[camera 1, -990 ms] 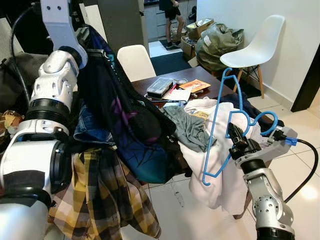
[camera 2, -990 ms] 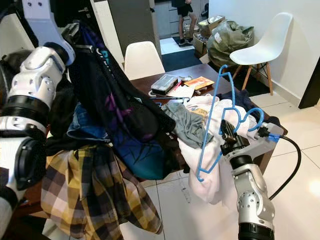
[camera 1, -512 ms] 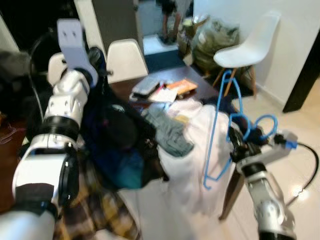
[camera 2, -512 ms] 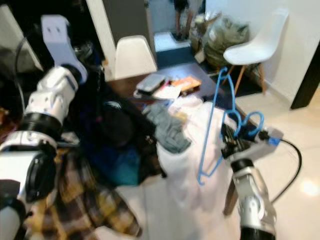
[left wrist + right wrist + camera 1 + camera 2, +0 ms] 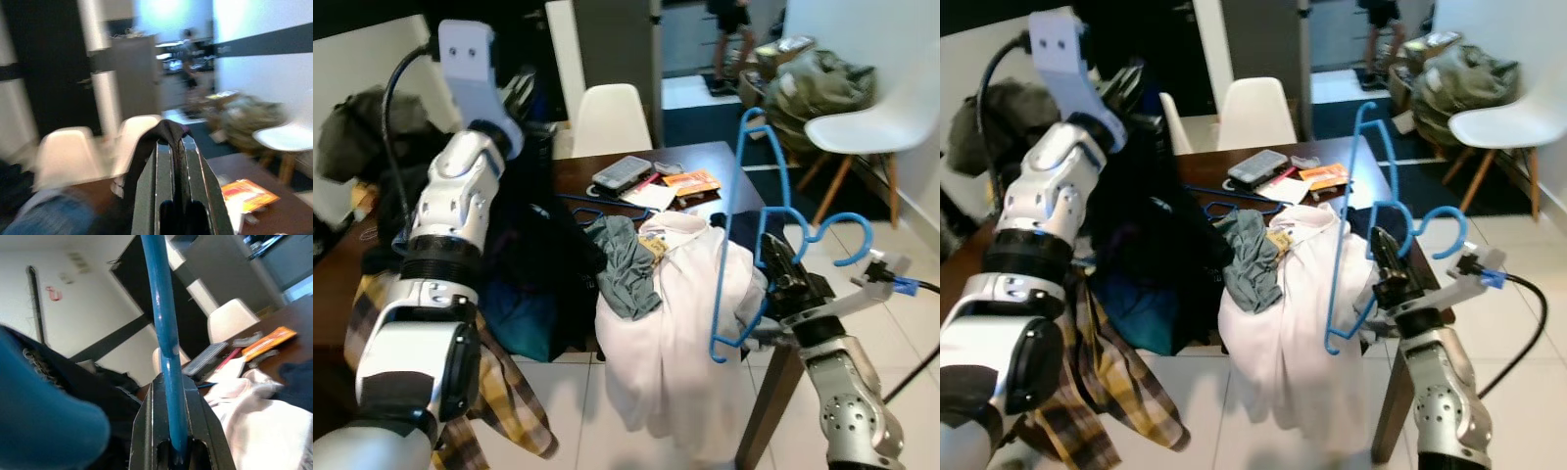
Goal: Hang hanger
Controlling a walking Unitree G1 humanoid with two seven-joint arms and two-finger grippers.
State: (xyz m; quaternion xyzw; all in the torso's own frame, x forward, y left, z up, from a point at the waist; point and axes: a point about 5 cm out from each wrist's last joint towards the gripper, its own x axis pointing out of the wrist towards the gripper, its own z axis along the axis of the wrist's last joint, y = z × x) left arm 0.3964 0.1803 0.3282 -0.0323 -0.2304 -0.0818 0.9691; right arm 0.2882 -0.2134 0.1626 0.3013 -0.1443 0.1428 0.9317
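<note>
The blue hanger (image 5: 756, 235) is held clamped in the right pincer (image 5: 781, 277) above the desk (image 5: 700, 162), not yet hung; the left pincer (image 5: 171, 161) is closed on dark cloth (image 5: 533, 264).

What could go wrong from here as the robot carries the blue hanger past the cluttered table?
1. The blue hanger, pinched on one thin bar by the right gripper, could twist or slip out.
2. Its lower end hangs against the white garment draped off the table and might snag it and drag it down.
3. The left gripper is shut on dark clothing that hangs low, so it may catch on the table.
</note>
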